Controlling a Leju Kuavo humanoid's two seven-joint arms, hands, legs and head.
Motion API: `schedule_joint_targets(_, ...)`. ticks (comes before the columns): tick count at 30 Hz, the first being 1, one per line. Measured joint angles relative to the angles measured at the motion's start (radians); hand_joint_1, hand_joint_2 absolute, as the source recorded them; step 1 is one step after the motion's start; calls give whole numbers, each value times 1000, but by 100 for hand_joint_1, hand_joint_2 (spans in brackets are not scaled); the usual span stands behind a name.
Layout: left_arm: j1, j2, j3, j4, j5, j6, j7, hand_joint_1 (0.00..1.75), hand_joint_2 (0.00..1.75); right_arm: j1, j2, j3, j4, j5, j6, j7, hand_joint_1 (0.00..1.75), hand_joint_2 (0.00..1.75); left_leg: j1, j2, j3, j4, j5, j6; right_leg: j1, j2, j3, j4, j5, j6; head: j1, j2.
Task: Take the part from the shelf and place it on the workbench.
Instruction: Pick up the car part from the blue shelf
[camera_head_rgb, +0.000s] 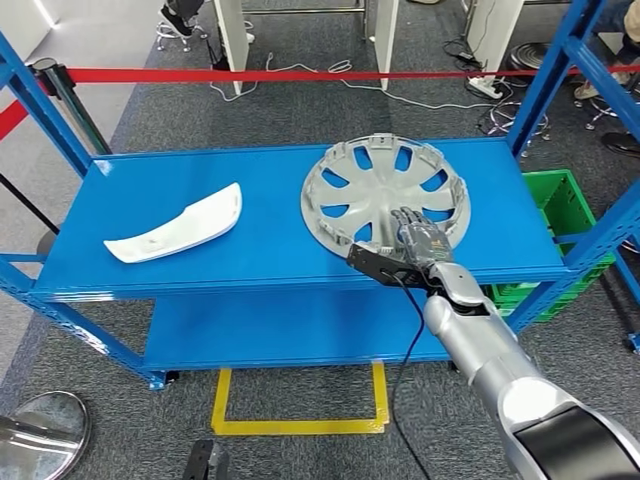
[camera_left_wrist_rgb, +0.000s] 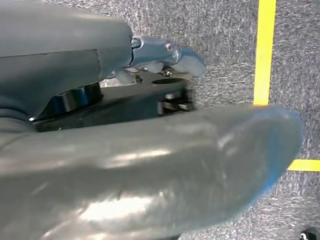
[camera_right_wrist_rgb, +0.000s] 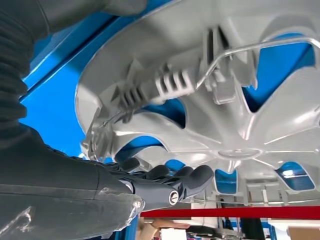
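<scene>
A blue metal shelf (camera_head_rgb: 272, 235) stands on grey carpet floor (camera_head_rgb: 136, 420). On its top board a silver wheel cover (camera_head_rgb: 362, 185) lies flat, inner side up, directly under the right hand (camera_head_rgb: 419, 240) and reaching beyond it. A white curved trim piece (camera_head_rgb: 177, 228) lies well apart to that hand's left.

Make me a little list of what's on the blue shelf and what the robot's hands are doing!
shelf: blue metal shelf, top level holds two parts
big part: round silver wheel cover, lying inner side up, on the right side of the shelf
small part: white curved trim piece, lying on the left side, apart from the cover
right hand: reaching over the near rim of the wheel cover, fingers on it; firm grip cannot be told
left hand: hanging low over grey carpet with a yellow floor line
workbench: not seen
</scene>
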Motion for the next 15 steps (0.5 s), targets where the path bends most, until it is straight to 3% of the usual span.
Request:
schedule_joint_targets(1, -1, 0, 0, 0, 0, 0, 0, 0, 0, -1, 0, 0, 3, 0, 1, 0, 0, 175, 0, 0, -26, 51, -15, 0, 0, -1, 0, 0, 0, 0, 0, 0)
schedule_joint_targets(2, -1, 0, 0, 0, 0, 0, 0, 0, 0, -2, 0, 0, 6, 0, 2, 0, 0, 175, 0, 0, -36, 72, -13, 0, 0, -1, 1, 0, 0, -1, 0, 0)
schedule_joint_targets(3, -2, 0, 0, 0, 0, 0, 0, 0, 0, -3, 0, 0, 9, 0, 2, 0, 0, 175, 0, 0, -28, 55, 8, 2, 0, -1, 2, 0, -1, 0, 0, 0)
schedule_joint_targets(5, -3, 0, 0, 0, 0, 0, 1, 0, 0, -5, 1, 0, 14, 0, 3, 0, 0, 175, 0, 1, 34, -59, 73, 7, 0, 0, 5, 0, -1, 3, 0, 0)
schedule_joint_targets(7, -3, 0, 0, 0, -1, 0, 1, 0, 0, -7, 1, 0, 17, 0, 5, 0, 0, 175, 0, 2, 89, -170, 104, 13, 4, 2, 2, 3, -1, 12, 0, 0)
schedule_joint_targets(11, -3, -2, 0, 0, -4, 0, 3, 0, 0, -11, 1, 0, 28, 3, 25, 3, 0, 175, 1, 0, 101, -202, 107, 31, 6, 1, -2, 1, -2, 31, 0, 0)
schedule_joint_targets(12, -3, -2, 0, 0, -5, 0, 3, 0, 0, -12, 1, 0, 32, 5, 29, 7, 0, 175, 2, 0, 102, -203, 108, 37, 5, -1, -10, 17, -14, 36, 2, 0)
schedule_joint_targets(14, -4, -2, 0, 0, -7, 0, 5, 0, 0, -12, 1, 1, 44, 12, 38, 18, 0, 175, 4, 0, 102, -204, 109, 45, 5, -4, -55, 115, -68, 44, 7, 0)
schedule_joint_targets(15, -3, -2, 0, 0, -7, 0, 6, 0, 0, -11, 1, 2, 52, 16, 42, 24, 38, 175, 4, 0, 102, -204, 109, 47, 4, -4, -88, 185, -100, 46, 8, 0)
